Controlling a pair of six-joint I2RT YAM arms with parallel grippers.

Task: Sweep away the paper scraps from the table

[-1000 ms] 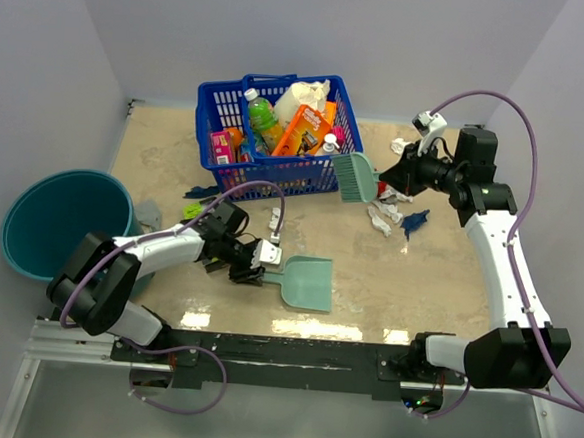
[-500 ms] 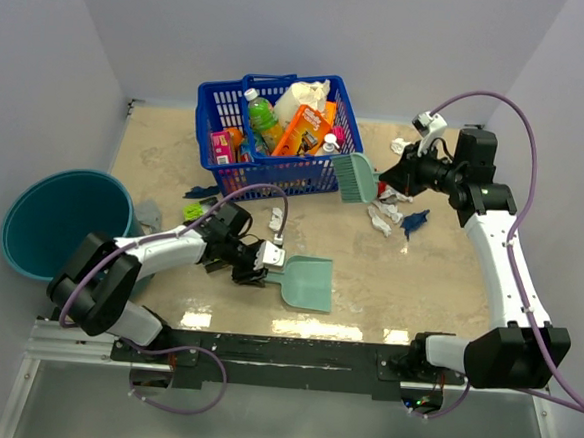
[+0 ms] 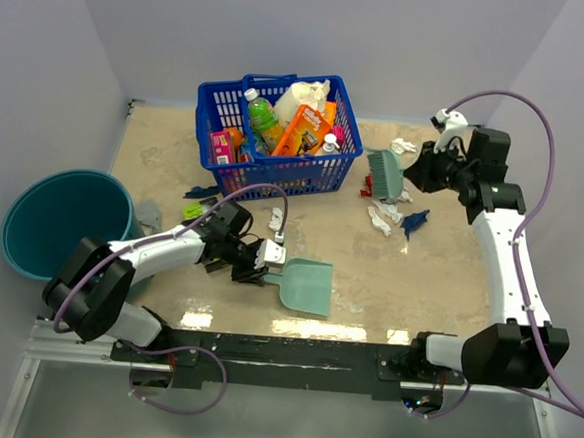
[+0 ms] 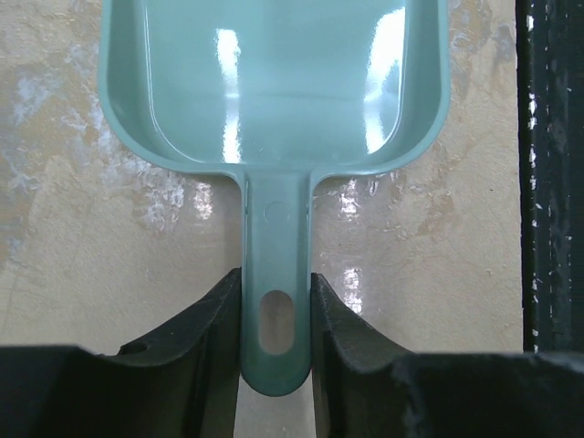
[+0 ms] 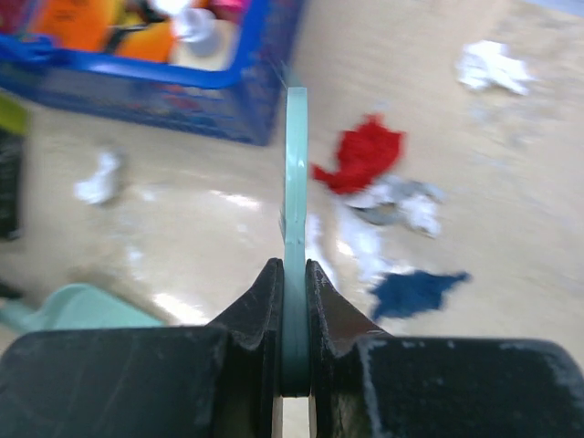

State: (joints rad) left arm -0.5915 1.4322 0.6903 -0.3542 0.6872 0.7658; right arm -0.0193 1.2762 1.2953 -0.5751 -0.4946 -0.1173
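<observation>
My left gripper [image 3: 267, 262] is shut on the handle of the mint-green dustpan [image 3: 305, 285], which lies flat on the beige table [image 3: 438, 279]. In the left wrist view the jaws [image 4: 276, 310] clamp the handle, and the dustpan [image 4: 274, 82] is empty. My right gripper [image 3: 408, 172] is shut on the mint-green brush [image 3: 384, 170], held high above the paper scraps: red [image 3: 367, 187], white [image 3: 380, 220] and dark blue [image 3: 415, 219]. The right wrist view shows the brush [image 5: 295, 182] edge-on, with red [image 5: 365, 155], dark blue [image 5: 415, 290] and white [image 5: 493, 66] scraps to its right.
A blue basket [image 3: 214, 108] full of groceries stands at the back. A teal bucket [image 3: 29, 251] sits off the left edge. More scraps, white [image 3: 275, 218], dark blue [image 3: 202, 191] and grey [image 3: 150, 212], and a black-and-green packet [image 3: 194, 210] lie near the left arm.
My right arm has carried the brush to the right, away from the basket front, to the scrap cluster. The left gripper and dustpan have hardly moved.
</observation>
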